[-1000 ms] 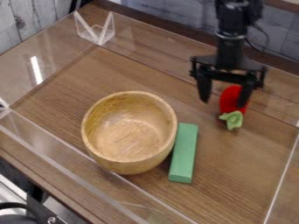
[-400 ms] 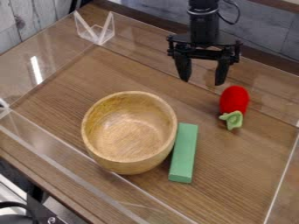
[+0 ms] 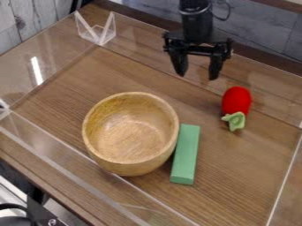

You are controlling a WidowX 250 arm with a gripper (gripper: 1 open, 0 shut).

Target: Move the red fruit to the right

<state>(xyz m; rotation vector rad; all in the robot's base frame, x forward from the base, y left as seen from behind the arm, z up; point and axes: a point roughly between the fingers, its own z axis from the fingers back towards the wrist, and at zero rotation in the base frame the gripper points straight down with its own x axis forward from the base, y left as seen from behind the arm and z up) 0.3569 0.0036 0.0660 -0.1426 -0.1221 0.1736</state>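
The red fruit (image 3: 237,102) lies on the wooden table at the right, its light green leafy end pointing toward the front. My gripper (image 3: 196,72) hangs pointing down up and to the left of it, near the back of the table. Its two black fingers stand apart with nothing between them, well clear of the fruit.
A wooden bowl (image 3: 130,132) sits at the front middle, with a flat green rectangular block (image 3: 186,154) lying against its right side. Clear plastic walls (image 3: 35,66) ring the table, and a small clear stand (image 3: 95,28) is at the back left.
My open gripper has pulled away from the red fruit, moving left and toward the back. The fruit stays where it lay at the right.
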